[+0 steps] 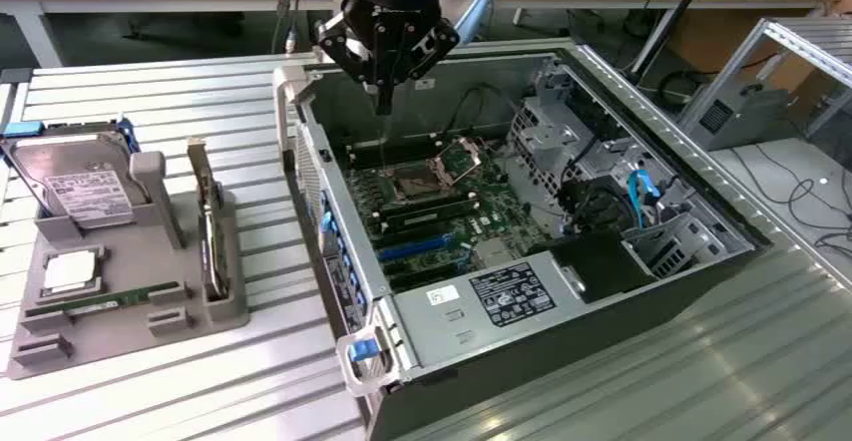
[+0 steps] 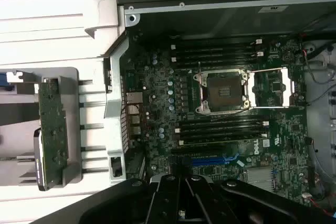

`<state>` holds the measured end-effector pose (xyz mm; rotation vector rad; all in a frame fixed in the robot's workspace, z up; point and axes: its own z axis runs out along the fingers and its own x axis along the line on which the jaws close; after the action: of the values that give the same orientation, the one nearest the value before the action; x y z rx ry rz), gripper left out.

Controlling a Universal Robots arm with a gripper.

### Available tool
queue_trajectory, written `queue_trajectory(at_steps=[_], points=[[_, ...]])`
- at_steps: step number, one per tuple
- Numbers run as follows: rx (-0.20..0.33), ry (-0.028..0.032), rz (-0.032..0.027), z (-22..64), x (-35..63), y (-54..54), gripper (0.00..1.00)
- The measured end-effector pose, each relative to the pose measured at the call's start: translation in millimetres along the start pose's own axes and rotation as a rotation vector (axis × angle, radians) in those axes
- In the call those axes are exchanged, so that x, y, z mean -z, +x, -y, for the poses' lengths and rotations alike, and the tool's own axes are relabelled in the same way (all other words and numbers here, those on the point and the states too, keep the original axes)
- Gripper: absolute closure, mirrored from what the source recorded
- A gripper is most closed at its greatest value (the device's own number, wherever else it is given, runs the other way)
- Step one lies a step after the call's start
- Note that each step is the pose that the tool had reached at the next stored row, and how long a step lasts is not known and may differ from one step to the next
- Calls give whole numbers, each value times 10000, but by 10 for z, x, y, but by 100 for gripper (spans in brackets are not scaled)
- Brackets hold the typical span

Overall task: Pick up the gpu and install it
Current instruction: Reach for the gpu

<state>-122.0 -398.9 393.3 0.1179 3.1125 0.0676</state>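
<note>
The gpu (image 1: 206,223) is a thin card standing on edge in a slot of the grey holder (image 1: 127,306), at the exterior view's left of the open computer case (image 1: 586,291). In the wrist view the gpu (image 2: 52,129) shows its circuit-board edge and a dark side. My gripper (image 1: 385,102) hangs above the rear rim of the case, over the motherboard (image 1: 446,187), well apart from the gpu. Its black fingers (image 2: 167,198) are shut together with nothing between them. Under them lies the motherboard beside the open CPU socket.
A grey hard drive (image 1: 83,194) with a white label stands in the same holder, and a green memory stick (image 1: 127,296) stands on edge in it. An open CPU socket (image 2: 223,90), drive cages (image 1: 573,142) and cables (image 1: 639,192) crowd the case interior. Everything rests on a slatted metal table (image 1: 200,381).
</note>
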Motion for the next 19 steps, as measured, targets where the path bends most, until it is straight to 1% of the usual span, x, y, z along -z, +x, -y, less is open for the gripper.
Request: queue_trajectory(at_steps=[9, 19], points=[[0, 0, 0, 4, 1, 52, 89], [0, 0, 0, 6, 2, 76, 89]])
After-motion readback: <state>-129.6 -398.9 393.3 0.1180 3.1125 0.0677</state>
